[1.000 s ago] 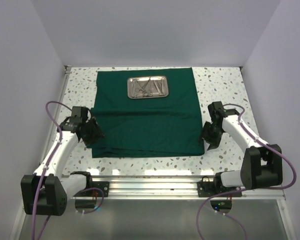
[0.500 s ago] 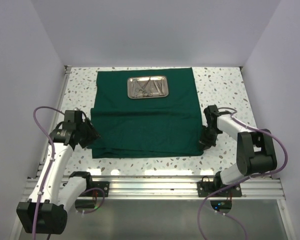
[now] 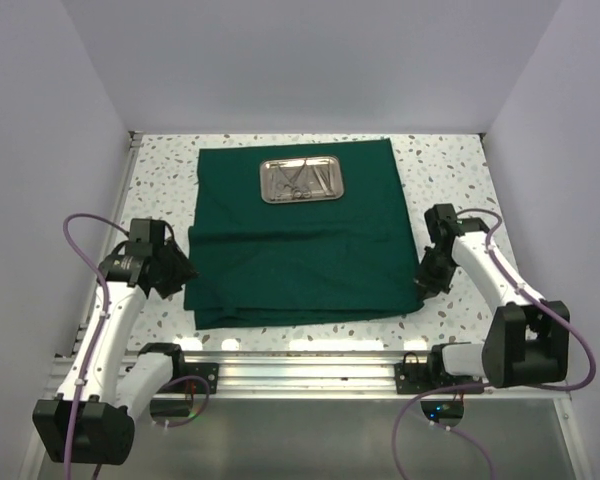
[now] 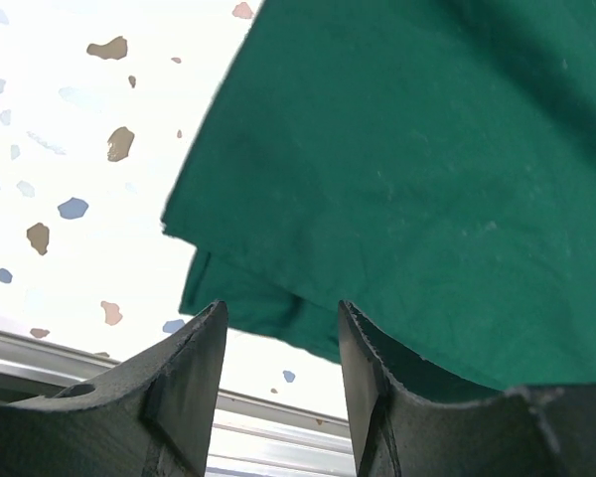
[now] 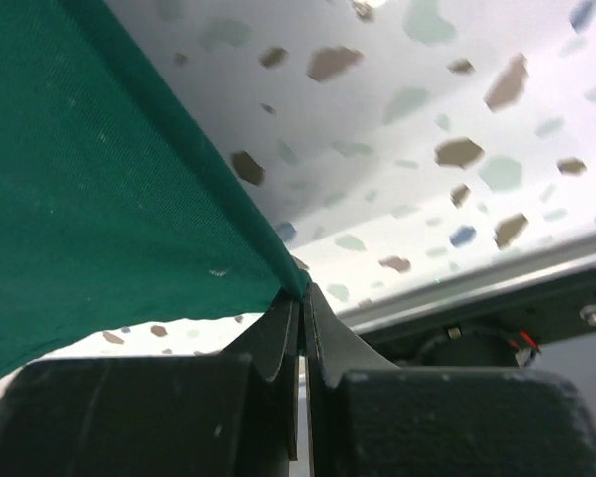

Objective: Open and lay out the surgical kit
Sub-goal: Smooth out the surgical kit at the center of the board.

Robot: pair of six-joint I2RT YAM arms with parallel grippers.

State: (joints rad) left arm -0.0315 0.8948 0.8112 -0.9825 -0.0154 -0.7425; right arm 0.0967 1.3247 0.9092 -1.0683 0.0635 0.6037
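The dark green cloth wrap (image 3: 300,240) lies spread on the speckled table, its near part folded in layers. A shiny steel tray (image 3: 302,180) with several slim silver instruments sits on its far part. My right gripper (image 3: 426,284) is shut on the cloth's near right corner (image 5: 296,283) and holds it lifted off the table. My left gripper (image 3: 185,268) is open beside the cloth's near left corner (image 4: 194,268), holding nothing. In the left wrist view its fingers (image 4: 194,388) frame the folded cloth edge.
White walls close in the table (image 3: 450,170) on the left, back and right. An aluminium rail (image 3: 300,360) runs along the near edge, with both arm bases on it. Bare speckled table shows left and right of the cloth.
My right gripper has pulled the cloth's near right corner outward to the right, and the cloth and tray shifted slightly right. My left gripper has drawn back a little from the left edge.
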